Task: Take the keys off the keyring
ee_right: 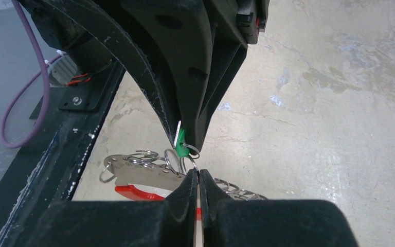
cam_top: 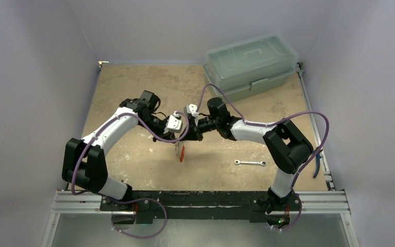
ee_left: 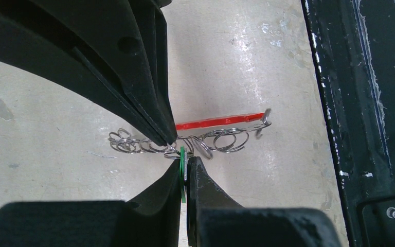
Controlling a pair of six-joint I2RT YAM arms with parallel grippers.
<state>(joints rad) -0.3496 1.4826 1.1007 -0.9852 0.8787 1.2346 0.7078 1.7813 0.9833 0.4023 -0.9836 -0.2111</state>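
Observation:
The keyring [cam_top: 180, 152] hangs above the middle of the table between both grippers, its red section pointing down. In the left wrist view my left gripper [ee_left: 185, 163] is shut on the green-headed key [ee_left: 183, 172]. Just above it run the keyring's red section [ee_left: 218, 122] and a row of small wire rings [ee_left: 226, 140]. In the right wrist view my right gripper [ee_right: 199, 176] is shut on a small wire ring in front of the keyring's flat body [ee_right: 133, 175], edged in red. The left fingers [ee_right: 205, 103] come down from above it, holding the green key [ee_right: 183, 147]. No other keys show clearly.
A slim silver wrench [cam_top: 250, 163] lies on the table to the right of the grippers. A clear lidded plastic box [cam_top: 249, 64] stands at the back right. A blue-handled tool [cam_top: 316, 165] lies at the right edge. The black base rail [ee_left: 360, 128] runs along the near edge.

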